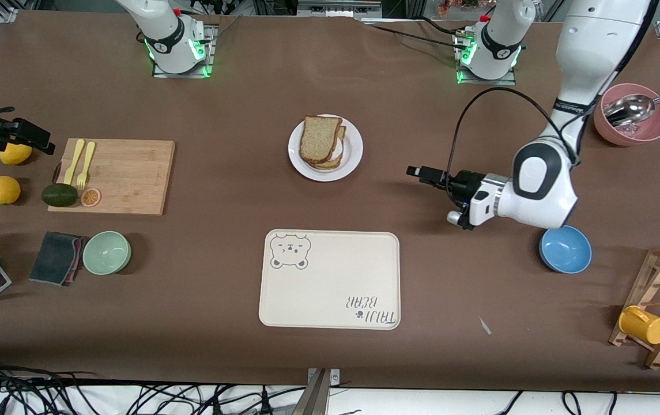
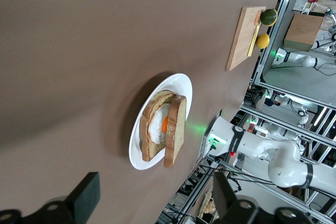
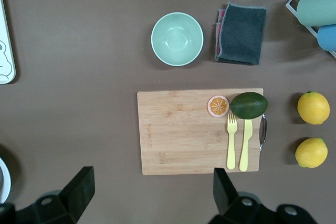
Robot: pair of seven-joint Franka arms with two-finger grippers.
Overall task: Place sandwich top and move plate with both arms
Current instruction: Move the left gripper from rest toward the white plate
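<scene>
The brown speckled bread slice [image 1: 319,138] lies atop the egg sandwich on the white plate [image 1: 353,151]; both grippers' fingers [image 2: 84,196] spread wide, empty.

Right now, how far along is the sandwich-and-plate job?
Done: the sandwich top leans on the egg slice on the plate. In hand: nothing; the left gripper hangs open beside the plate, and the right gripper is open over the lemon. Left: moving the plate, perhaps to the bear-print tray.
</scene>
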